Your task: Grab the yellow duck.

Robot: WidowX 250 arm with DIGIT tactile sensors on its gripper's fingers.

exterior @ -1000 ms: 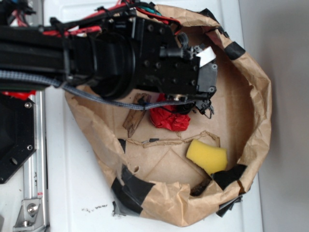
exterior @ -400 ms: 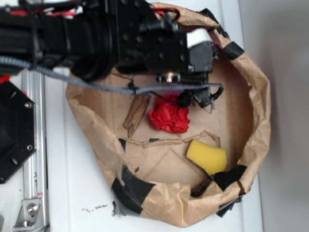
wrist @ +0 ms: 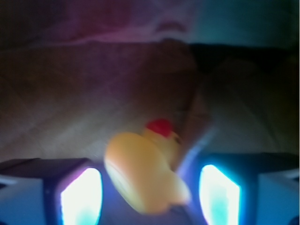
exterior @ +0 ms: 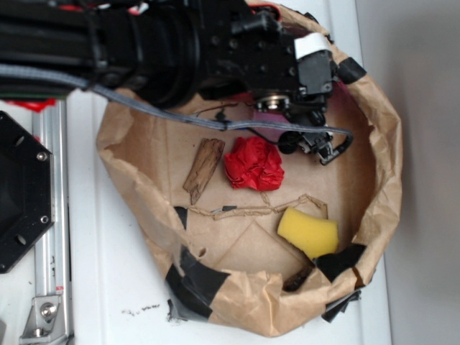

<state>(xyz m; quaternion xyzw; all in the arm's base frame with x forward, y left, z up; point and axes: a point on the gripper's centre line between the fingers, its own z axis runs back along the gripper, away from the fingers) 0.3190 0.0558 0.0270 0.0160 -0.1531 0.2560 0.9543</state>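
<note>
**Desk:** Where is the yellow duck (wrist: 143,171), and what is the arm doing over it?

**Photographer:** In the wrist view the duck lies on the brown paper floor of a crumpled paper bag (exterior: 381,151), framed between the two lit fingers (wrist: 79,197) of the end effector (wrist: 150,197). It sits a little left of centre, nearer the left finger, its red part pointing away from the camera. The fingers stand spread, with a gap showing on either side of the toy, so nothing is held. In the exterior view the duck cannot be seen; the arm's black body covers that part of the bag.

**Desk:** How would it handle?

**Photographer:** It looks small, rounded and glossy, so probably light and slick, likely to squirt out of a glancing pinch. The fat body is the place to take it, across its widest part, not the little head. Since it lies off-centre, one finger would likely touch first and nudge it.

**Desk:** Anything else in the bag?

**Photographer:** A red cloth ball (exterior: 253,163), a yellow sponge block (exterior: 307,231) and a scrap of wood (exterior: 203,168), all apart from the end effector, on a white tabletop (exterior: 108,287).
</note>
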